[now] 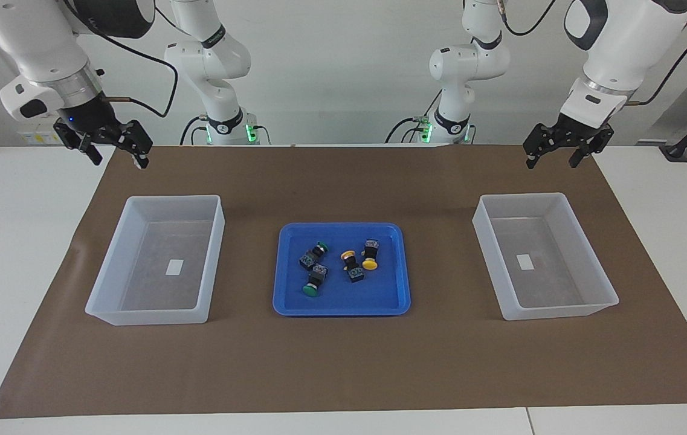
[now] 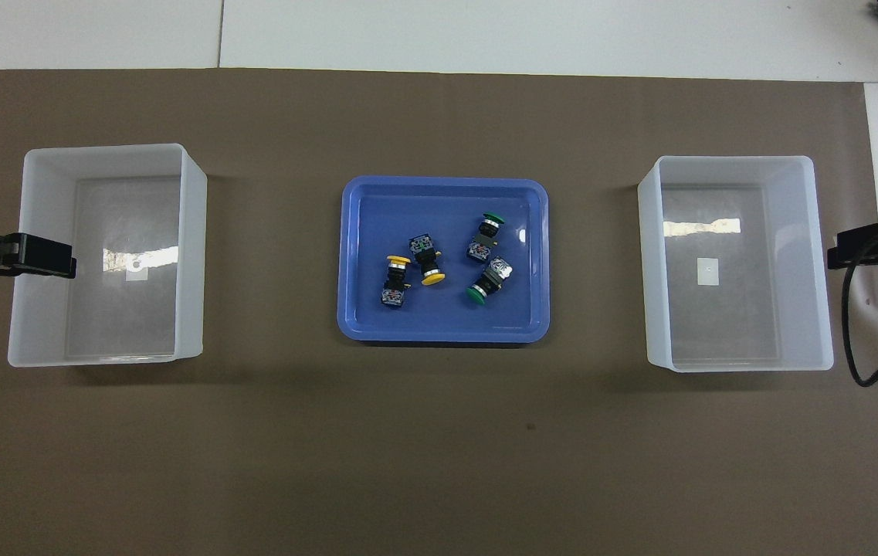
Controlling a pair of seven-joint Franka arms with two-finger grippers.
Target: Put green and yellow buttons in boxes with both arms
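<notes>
Two green buttons (image 1: 313, 255) (image 1: 314, 281) and two yellow buttons (image 1: 351, 266) (image 1: 370, 254) lie on their sides in the blue tray (image 1: 283, 266) in the middle of the brown mat. In the overhead view the yellow ones (image 2: 394, 279) (image 2: 426, 260) lie toward the left arm's end and the green ones (image 2: 484, 235) (image 2: 489, 278) toward the right arm's end. One box (image 1: 561, 311) stands at the left arm's end and one box (image 1: 138, 314) at the right arm's end. Each holds only a white label. My left gripper (image 1: 552, 163) and right gripper (image 1: 119, 162) are open, empty and raised, each over the outer rim of its own box.
The brown mat (image 1: 343, 368) covers most of the white table. Two smaller white arm bases with green lights (image 1: 225, 124) (image 1: 449, 124) stand at the robots' edge. A black cable (image 2: 867, 340) hangs by the right gripper (image 2: 863, 249).
</notes>
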